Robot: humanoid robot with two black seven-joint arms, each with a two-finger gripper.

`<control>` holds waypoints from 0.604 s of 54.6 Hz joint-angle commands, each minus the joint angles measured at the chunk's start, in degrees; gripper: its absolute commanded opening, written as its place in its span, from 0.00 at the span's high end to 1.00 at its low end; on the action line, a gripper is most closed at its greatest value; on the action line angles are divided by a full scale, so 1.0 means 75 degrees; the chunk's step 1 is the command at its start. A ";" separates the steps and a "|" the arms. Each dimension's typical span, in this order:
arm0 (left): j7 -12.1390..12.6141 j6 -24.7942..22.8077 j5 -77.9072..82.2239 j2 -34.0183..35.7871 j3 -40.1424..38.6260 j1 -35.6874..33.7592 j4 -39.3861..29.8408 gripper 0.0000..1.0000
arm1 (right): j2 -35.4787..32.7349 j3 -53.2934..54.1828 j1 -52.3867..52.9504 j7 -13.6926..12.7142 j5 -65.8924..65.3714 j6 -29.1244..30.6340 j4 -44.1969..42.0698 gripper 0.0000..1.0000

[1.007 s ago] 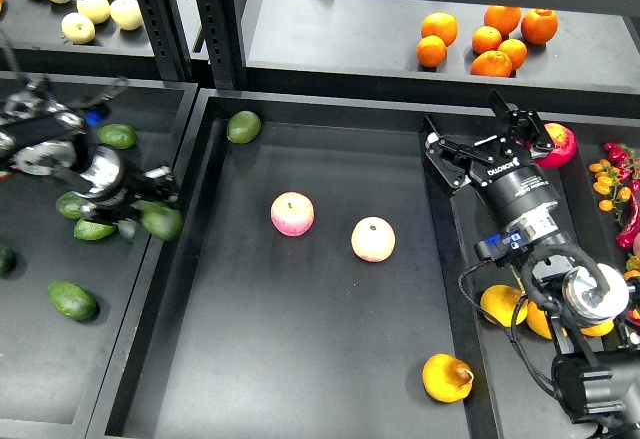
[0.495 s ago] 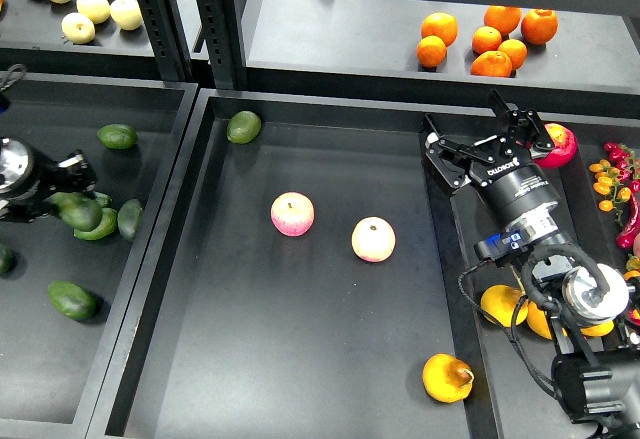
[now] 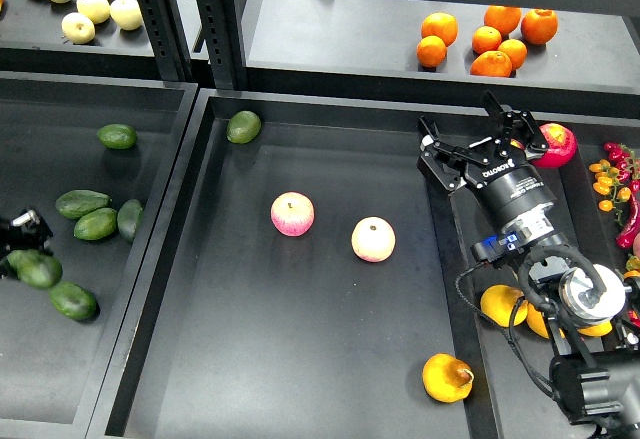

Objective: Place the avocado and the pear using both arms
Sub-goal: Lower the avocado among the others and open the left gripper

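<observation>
1. Left gripper [image 3: 22, 227] barely visible at the far-left edge; jaws impossible to tell, touching a dark avocado [image 3: 35, 269] in the left tray [image 3: 150, 289].
2. Two pink-and-yellow apples [image 3: 292, 214] lying mid-way in the middle tray [image 3: 300, 359].
3. Pear [image 3: 446, 377] resting at the near right corner of that tray.
4. Right gripper [image 3: 478, 130] hovering above, jaws wide and empty; white lettering on its body.
</observation>
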 commanded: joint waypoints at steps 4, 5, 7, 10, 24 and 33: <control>0.0000 0.0000 0.0019 -0.0056 -0.0400 0.0452 0.0024 0.84 | 0.0000 0.0000 0.0012 -0.0010 0.0000 -0.0002 0.0001 0.00; 0.0000 0.0000 0.0019 -0.0056 -0.0424 0.0475 0.0024 0.84 | 0.0000 0.0000 0.0012 -0.0010 0.0012 -0.0002 0.0001 0.00; 0.0000 0.0000 0.0019 -0.0068 -0.0494 0.0592 0.0048 0.84 | 0.0000 0.0000 0.0024 -0.0010 0.0012 -0.0002 0.0001 0.00; 0.0000 0.0000 0.0019 -0.0068 -0.0600 0.0721 0.0059 0.84 | 0.0000 0.0000 0.0024 -0.0010 0.0012 -0.0002 0.0001 0.00; 0.0000 0.0000 0.0078 -0.0150 -0.1279 0.1589 0.0176 0.82 | 0.0000 -0.0093 0.0035 -0.0010 0.0012 -0.0013 0.0012 0.00; 0.0000 0.0000 0.0148 -0.0185 -0.1549 0.1975 0.0223 0.81 | 0.0000 -0.0129 0.0024 -0.0010 0.0012 -0.0013 0.0012 0.00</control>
